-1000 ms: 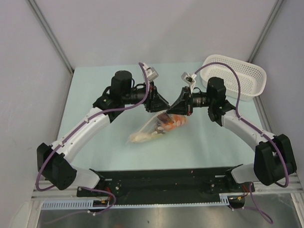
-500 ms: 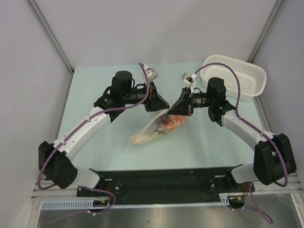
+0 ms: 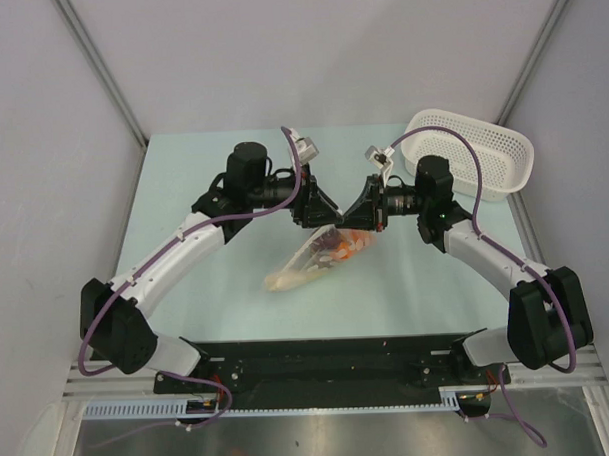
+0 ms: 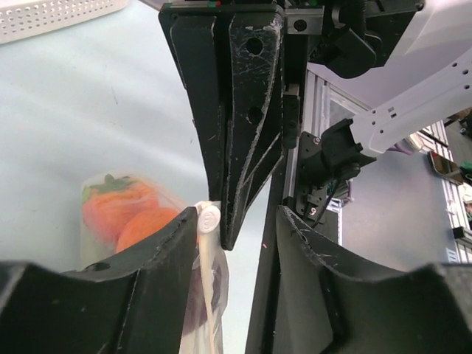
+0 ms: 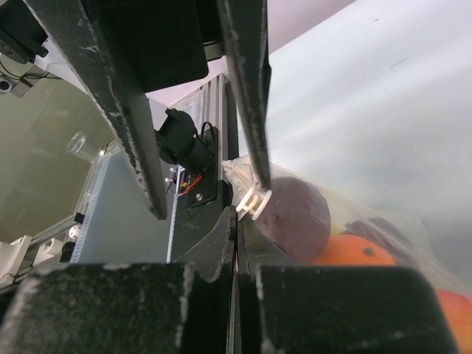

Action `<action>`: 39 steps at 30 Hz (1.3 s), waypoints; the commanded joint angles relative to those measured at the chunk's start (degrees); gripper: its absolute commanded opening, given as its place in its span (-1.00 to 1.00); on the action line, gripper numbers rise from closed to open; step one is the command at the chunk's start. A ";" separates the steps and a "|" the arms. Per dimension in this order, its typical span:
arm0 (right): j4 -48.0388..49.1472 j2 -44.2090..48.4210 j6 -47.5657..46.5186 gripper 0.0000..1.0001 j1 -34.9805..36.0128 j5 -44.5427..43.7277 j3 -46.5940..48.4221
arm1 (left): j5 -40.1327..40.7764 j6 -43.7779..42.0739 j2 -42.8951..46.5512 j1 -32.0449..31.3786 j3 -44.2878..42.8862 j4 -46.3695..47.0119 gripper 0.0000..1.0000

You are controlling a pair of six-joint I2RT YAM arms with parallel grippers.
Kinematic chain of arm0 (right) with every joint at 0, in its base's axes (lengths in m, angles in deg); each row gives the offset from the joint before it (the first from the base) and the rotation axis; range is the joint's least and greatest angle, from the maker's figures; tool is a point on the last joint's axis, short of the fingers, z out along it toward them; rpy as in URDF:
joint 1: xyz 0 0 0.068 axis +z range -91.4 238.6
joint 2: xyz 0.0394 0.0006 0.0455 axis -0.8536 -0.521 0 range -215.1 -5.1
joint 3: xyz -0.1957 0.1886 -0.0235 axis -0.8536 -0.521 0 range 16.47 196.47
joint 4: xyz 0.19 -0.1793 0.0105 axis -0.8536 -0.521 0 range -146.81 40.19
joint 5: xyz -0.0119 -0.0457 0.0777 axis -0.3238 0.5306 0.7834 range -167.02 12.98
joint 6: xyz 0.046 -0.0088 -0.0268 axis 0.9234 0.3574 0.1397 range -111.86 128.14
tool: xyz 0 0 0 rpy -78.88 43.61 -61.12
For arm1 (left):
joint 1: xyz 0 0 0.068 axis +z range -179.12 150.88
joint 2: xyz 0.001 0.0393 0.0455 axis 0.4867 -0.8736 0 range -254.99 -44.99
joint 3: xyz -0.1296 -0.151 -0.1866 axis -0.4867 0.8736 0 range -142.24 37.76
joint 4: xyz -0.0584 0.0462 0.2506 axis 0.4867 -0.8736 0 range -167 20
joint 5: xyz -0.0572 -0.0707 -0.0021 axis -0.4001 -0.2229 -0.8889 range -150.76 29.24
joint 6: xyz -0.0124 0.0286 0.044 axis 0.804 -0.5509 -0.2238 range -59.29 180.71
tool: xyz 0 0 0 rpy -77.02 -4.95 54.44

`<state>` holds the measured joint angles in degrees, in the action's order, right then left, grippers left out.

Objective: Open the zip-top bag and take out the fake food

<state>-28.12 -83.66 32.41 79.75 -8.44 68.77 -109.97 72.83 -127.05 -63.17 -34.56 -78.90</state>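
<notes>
Two grippers meet tip to tip at the bag's zip edge.

Your right gripper [image 3: 354, 214] has its fingers pressed together on the white zip strip [image 4: 209, 219] of the bag [image 3: 311, 260], which stretches away from those tips toward the arm bases. Your left gripper [image 3: 324, 212] stands open with nothing in its grasp. The right fingertips sit in its gap, and the strip touches the tip of one of its fingers (the one on the left in its wrist view). The food [image 3: 347, 245] is all inside the bag: a tomato [image 4: 118, 205] and an orange ball [image 4: 151, 227] just beyond the left fingers, and a purple lump [image 5: 295, 214] right against the right fingertips. The basket [image 3: 498, 171] lies behind the right wrist, well apart.
</notes>
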 commanded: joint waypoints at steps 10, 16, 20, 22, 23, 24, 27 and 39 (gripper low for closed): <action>5.47 2.62 -0.01 -1.00 1.35 2.00 1.41 | 6.67 5.81 3.39 0.82 3.41 3.88 0.39; 4.06 3.07 -1.07 -1.00 1.35 2.17 1.50 | 2.55 7.92 3.40 1.35 5.08 6.88 0.00; 4.06 2.98 -1.07 -1.00 1.35 2.09 1.50 | -0.97 10.11 3.75 1.35 7.01 11.45 -0.10; 4.41 3.07 -0.89 -1.00 1.35 2.09 1.50 | -2.03 10.21 3.40 1.35 6.84 10.93 -0.19; 4.50 3.15 -0.72 -1.00 1.35 2.09 1.41 | -2.38 10.20 3.14 1.35 6.75 10.84 -0.24; 4.76 3.07 -0.54 -1.00 1.35 2.17 1.50 | -2.64 10.12 3.05 1.35 6.66 10.93 -0.28; 4.59 2.98 -0.72 -1.00 1.35 2.26 1.41 | -2.73 9.94 3.22 1.43 6.75 11.02 -0.45; 1.77 3.94 -3.44 -1.00 0.83 0.24 1.41 | -1.77 3.35 5.07 2.22 7.62 4.53 -1.00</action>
<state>-27.46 -82.77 31.36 80.86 -7.74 68.77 -112.24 80.89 -124.69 -62.10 -27.58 -71.10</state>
